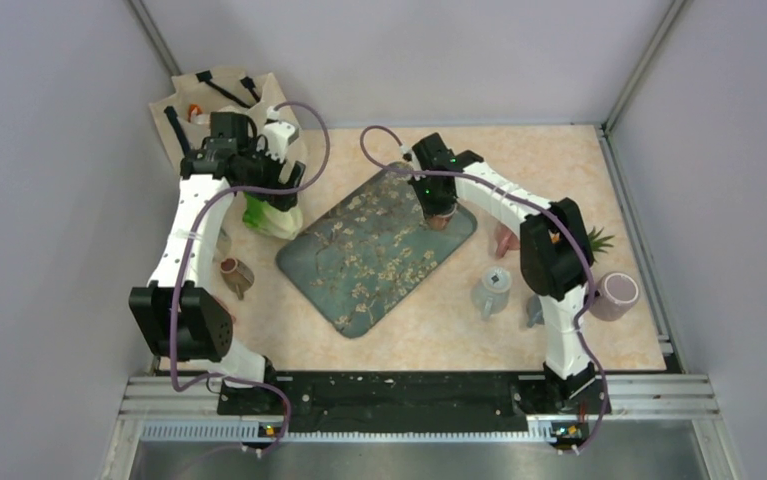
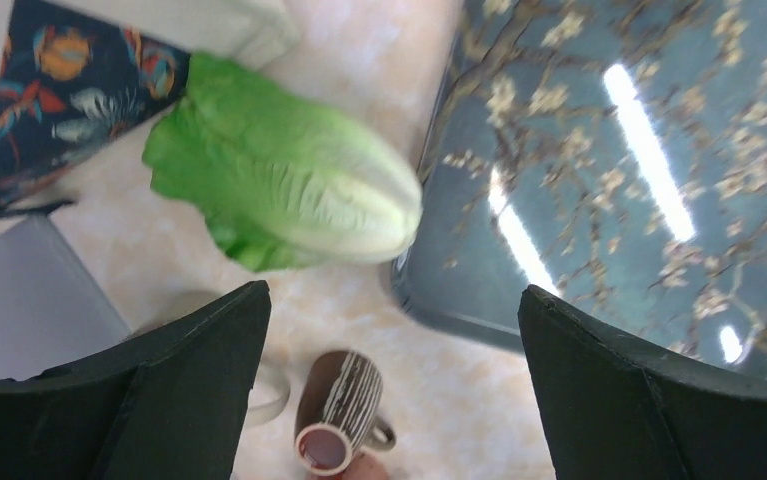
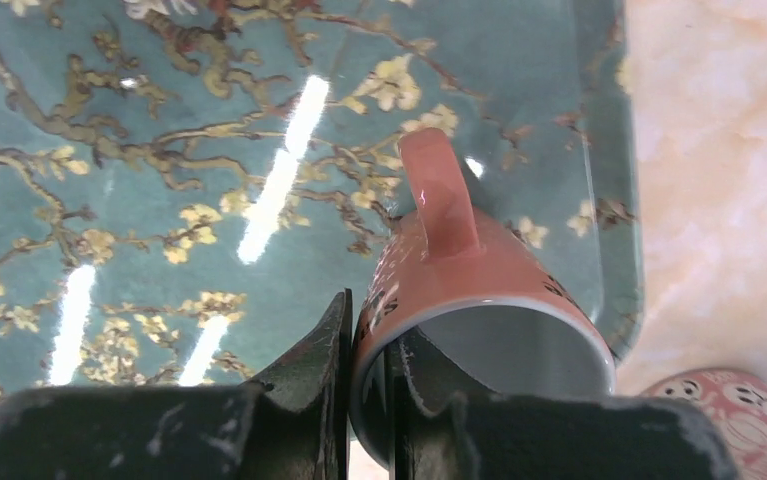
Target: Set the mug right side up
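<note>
Right pincer clenched on the mug rim, lower centre of the wrist view; mug tilted, mouth toward camera, over the tray's right edge. Left pincer released above lettuce.

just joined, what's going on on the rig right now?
The right gripper is shut on the rim of the pink mug, one finger inside and one outside, over the far right corner of the floral tray. The mug's mouth faces the wrist camera. Whether it touches the tray is unclear. The left gripper is open and holds nothing, above the table near the lettuce and a brown striped mug.
</note>
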Robot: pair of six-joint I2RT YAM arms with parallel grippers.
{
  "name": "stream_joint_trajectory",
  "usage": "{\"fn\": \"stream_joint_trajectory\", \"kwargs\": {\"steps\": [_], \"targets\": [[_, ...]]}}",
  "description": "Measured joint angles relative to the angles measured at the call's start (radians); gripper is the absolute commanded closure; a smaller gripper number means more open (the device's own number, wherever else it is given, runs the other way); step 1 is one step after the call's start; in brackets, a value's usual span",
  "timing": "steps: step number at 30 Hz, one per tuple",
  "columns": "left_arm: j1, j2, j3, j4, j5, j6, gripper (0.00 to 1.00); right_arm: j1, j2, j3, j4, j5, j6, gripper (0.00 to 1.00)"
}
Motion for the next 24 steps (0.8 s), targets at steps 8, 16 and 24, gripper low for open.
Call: {"fn": "stream_joint_trajectory", "kwargs": {"steps": [8, 16, 24], "targets": [[0.021, -0.011, -0.09, -0.042, -0.061, 0.161, 0.03, -0.016, 0.001, 0.011, -0.09, 0.053, -0.008, 1.0], [0.037, -0.005, -0.102, -0.114, -0.176, 0.396, 0.12, -0.023, 0.001, 0.013, -0.137, 0.033, -0.016, 0.3], [0.037, 0.056, -0.131, -0.18, -0.406, 0.756, 0.2, -0.023, -0.013, 0.088, -0.196, 0.001, -0.036, 0.01]]}}
